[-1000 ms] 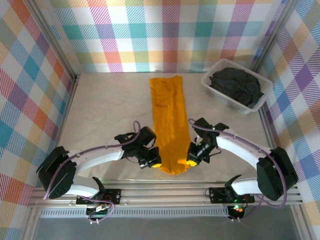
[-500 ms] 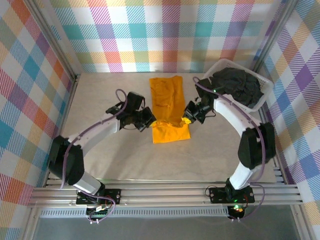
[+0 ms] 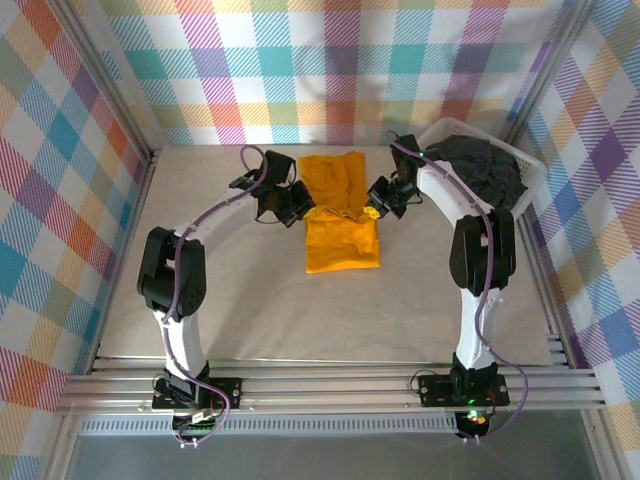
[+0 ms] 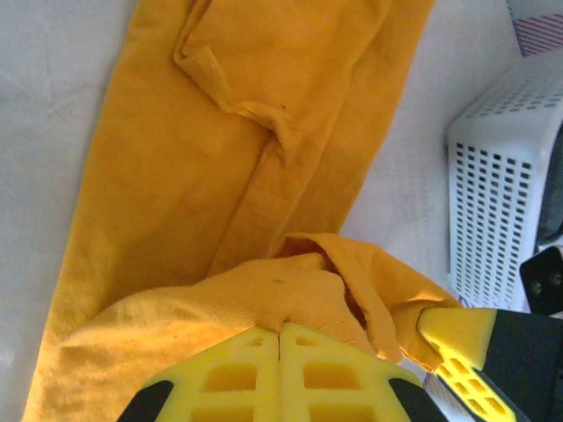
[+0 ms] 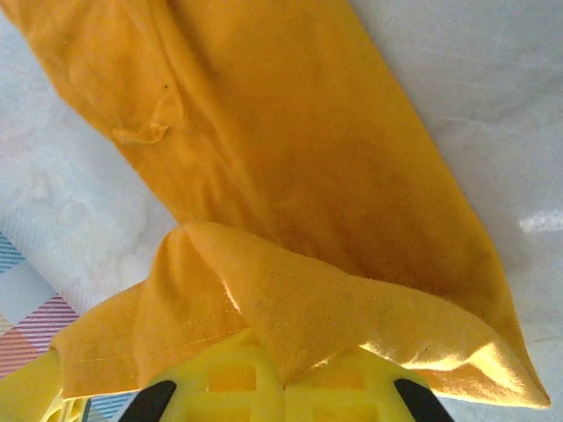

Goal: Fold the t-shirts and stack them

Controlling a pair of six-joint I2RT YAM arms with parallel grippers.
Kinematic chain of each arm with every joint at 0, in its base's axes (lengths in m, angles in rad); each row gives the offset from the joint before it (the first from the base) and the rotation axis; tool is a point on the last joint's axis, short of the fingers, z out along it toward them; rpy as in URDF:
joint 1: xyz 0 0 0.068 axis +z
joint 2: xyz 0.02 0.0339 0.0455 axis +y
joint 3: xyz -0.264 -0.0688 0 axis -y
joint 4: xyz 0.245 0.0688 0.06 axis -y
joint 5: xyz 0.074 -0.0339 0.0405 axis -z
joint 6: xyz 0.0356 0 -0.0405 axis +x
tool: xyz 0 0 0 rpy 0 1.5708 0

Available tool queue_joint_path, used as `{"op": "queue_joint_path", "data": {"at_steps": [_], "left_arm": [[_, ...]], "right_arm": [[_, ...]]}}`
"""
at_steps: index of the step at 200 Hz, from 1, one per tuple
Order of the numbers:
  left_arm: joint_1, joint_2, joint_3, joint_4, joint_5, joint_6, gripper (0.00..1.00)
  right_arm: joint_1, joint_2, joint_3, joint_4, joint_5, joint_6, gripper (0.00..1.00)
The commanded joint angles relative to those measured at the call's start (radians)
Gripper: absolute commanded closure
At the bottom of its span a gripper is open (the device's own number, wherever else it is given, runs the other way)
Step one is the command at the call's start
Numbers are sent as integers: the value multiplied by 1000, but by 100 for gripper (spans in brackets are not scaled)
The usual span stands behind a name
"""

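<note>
Orange-yellow t-shirt (image 3: 341, 245) lies doubled because your left tool (image 3: 300, 207) and right tool (image 3: 374, 212) each clamp a corner of its near edge, held over the far half.

Toward the back of the counter (image 3: 230, 290) lies one t-shirt (image 3: 340, 240), its near end doubled back over its middle and its far end flat behind the fold. The left fingers (image 4: 237, 378) pinch the raised edge on its left, and the right fingers (image 5: 220, 387) pinch it on its right. In the far right corner sits the basket (image 3: 455, 123), with the other t-shirt (image 3: 485, 170) heaped in it.
</note>
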Motion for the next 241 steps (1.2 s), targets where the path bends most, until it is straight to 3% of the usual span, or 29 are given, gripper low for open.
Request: {"op": "queue_joint_path", "data": {"at_steps": [1, 78, 84, 105, 122, 134, 162, 194, 241], "left_arm": [[25, 42, 65, -47, 3, 39, 100], [52, 192, 227, -93, 12, 66, 100], [55, 209, 242, -100, 16, 69, 100], [65, 246, 298, -110, 28, 89, 72], [65, 229, 310, -96, 29, 116, 56], [66, 185, 278, -88, 8, 125, 51], [70, -15, 14, -8, -46, 74, 51], [45, -183, -304, 109, 12, -73, 57], [-80, -204, -546, 323, 39, -339, 54]], "right_arm": [[-10, 49, 52, -19, -16, 4, 100], [-27, 216, 236, -94, 0, -3, 100], [-29, 223, 244, -88, -3, -2, 93], [-33, 239, 314, -118, 32, -32, 64], [-40, 232, 357, -167, 67, -58, 56], [-45, 200, 343, -178, 90, -72, 55], [-43, 36, 139, -94, 116, -76, 53], [-13, -187, -236, 111, 76, -57, 53], [18, -325, -596, 260, -7, -12, 52]]}}
